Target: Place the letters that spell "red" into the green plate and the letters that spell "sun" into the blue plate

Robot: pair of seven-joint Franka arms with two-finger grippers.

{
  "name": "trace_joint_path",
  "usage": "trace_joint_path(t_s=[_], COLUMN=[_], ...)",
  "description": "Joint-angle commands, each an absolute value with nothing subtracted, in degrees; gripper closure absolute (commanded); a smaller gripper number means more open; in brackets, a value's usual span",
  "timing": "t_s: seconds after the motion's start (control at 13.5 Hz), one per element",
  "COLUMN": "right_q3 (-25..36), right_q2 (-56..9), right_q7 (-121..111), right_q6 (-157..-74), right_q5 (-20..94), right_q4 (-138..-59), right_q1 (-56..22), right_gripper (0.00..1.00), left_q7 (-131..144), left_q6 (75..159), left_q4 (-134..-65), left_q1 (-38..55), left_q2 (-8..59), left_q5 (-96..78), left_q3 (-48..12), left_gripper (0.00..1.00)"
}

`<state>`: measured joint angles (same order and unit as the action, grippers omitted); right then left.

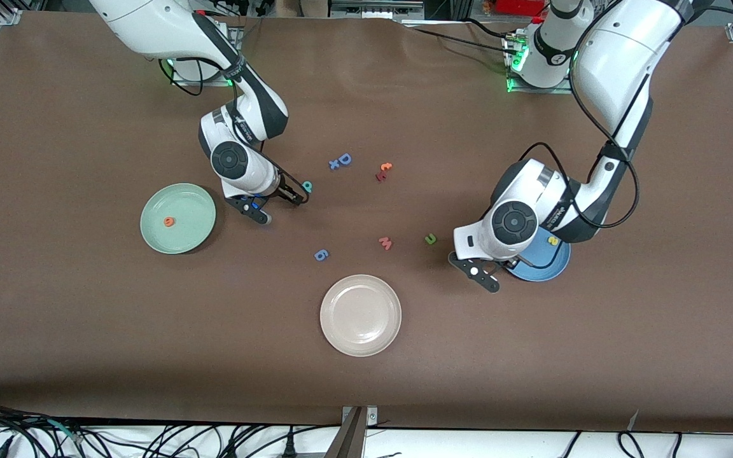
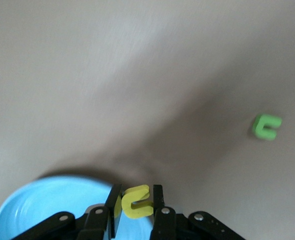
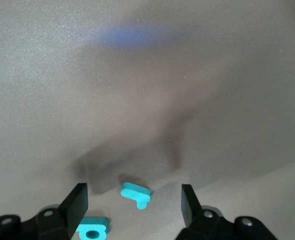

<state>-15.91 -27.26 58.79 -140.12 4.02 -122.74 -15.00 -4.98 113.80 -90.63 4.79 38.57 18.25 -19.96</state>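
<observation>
The left wrist view shows my left gripper [image 2: 136, 189] shut on a yellow "u" [image 2: 137, 202], held above the rim of the blue plate [image 2: 32, 212]. In that plate [image 1: 541, 267] lies a yellow "s" [image 1: 553, 240]. An olive-green "n" [image 1: 431, 239] rests on the table beside the plate, toward the right arm's end. My right gripper [image 3: 133, 188] is open and low over the table, with a teal "r" [image 3: 135, 193] between its fingers and a teal "d" [image 3: 92, 231] by one finger. The green plate [image 1: 198, 219] holds an orange "e" [image 1: 168, 221].
A cream-white plate [image 1: 361, 315] sits nearest the front camera. A pink "w" [image 1: 385, 243] and a blue "6" [image 1: 321, 255] lie mid-table. A blue "D" [image 1: 341, 161] and a red-orange letter pair [image 1: 383, 170] lie farther from the camera.
</observation>
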Motion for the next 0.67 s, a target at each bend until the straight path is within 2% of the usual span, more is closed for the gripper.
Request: trace_joint_path(t_s=[0.0,0.37,0.44,0.52,0.59], right_q3=[-16.3,-16.3,-16.3,-16.3,-16.3], right_q2=[-25.5,-25.6,-25.6,-25.6,-25.6], right_q7=[59.9,59.9,59.9,59.9,59.9], right_q6=[-141.9,-143.3,-143.3,-143.3,-143.3], right_q5=[4.2,4.2,4.2,4.2,4.2], right_q4=[-125.0,-125.8,-125.8,-125.8,-125.8], right_q1=[-14.9,-14.9,-14.9,-14.9,-14.9], right_gripper=[0.16,0.17,0.2,0.3,0.31], left_q7=[-5.0,-5.5,-5.5,-5.5,-5.5], left_q6=[110.9,112.0,114.3,115.9,116.8], left_q4=[-94.6,-100.9,-103.1,-105.0,-106.5], left_q1=[1.4,-3.7,-4.2,-4.4,-5.0], left_q2=[35.7,35.3,35.1,34.6,34.4], left_q5=[16.7,17.2,17.2,17.1,17.1], left_q3=[-20.5,-20.5,-20.5,-20.5,-20.5], left_gripper=[0.88,0.88,0.88,0.87,0.86])
